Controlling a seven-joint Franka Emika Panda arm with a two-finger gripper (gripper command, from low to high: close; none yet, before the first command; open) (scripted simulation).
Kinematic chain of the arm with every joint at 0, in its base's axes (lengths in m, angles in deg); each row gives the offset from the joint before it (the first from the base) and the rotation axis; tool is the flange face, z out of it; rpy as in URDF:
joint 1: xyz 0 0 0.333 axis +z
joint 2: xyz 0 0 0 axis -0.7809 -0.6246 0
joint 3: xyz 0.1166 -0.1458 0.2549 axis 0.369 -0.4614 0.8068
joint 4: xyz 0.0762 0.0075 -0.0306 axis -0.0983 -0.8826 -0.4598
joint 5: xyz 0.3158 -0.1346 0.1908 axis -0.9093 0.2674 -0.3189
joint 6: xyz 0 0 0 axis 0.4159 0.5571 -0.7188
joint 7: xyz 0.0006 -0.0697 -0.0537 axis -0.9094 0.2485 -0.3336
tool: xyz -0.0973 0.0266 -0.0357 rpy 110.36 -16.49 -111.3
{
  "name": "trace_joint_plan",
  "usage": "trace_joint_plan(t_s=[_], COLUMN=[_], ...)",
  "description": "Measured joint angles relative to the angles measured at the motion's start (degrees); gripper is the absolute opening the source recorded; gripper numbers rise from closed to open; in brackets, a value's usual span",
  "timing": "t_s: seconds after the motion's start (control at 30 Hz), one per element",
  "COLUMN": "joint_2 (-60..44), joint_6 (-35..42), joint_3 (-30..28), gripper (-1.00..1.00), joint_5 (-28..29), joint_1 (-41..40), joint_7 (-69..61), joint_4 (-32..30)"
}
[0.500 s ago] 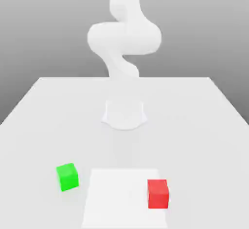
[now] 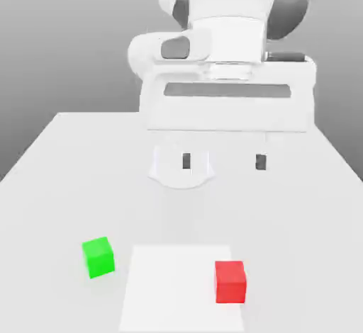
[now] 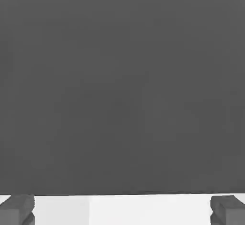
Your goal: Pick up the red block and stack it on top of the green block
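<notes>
Exterior view: your gripper (image 2: 223,161) hangs above the white table (image 2: 57,176), fingers spread wide and empty — the red block (image 2: 230,281) sits well below and nearer the camera, on a paler square patch (image 2: 177,289); the green block (image 2: 98,256) lies off to its left.
</notes>
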Motion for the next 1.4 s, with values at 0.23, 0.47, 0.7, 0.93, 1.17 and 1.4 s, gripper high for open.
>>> trace_joint_plan(t_s=[0.23, 0.47, 0.7, 0.93, 1.17, 1.4], joint_2=[-14.48, -26.48, -25.32, -14.29, -9.54, -5.11], joint_6=[-7.28, -16.85, -15.92, -7.32, -5.58, -4.1], joint_3=[1.16, -2.35, -1.91, -1.65, -5.44, -9.84], gripper=[0.0, -1.0, -1.0, -1.0, -1.0, -1.0], joint_5=[0.38, 4.17, 3.85, -1.35, -3.13, -2.65], joint_1=[1.93, 4.75, 4.4, 1.5, -7.51, -15.33], joint_7=[3.05, 6.14, 5.95, 5.51, 15.95, 28.25], joint_4=[-5.0, -3.9, -4.08, -6.42, -9.32, -12.26])
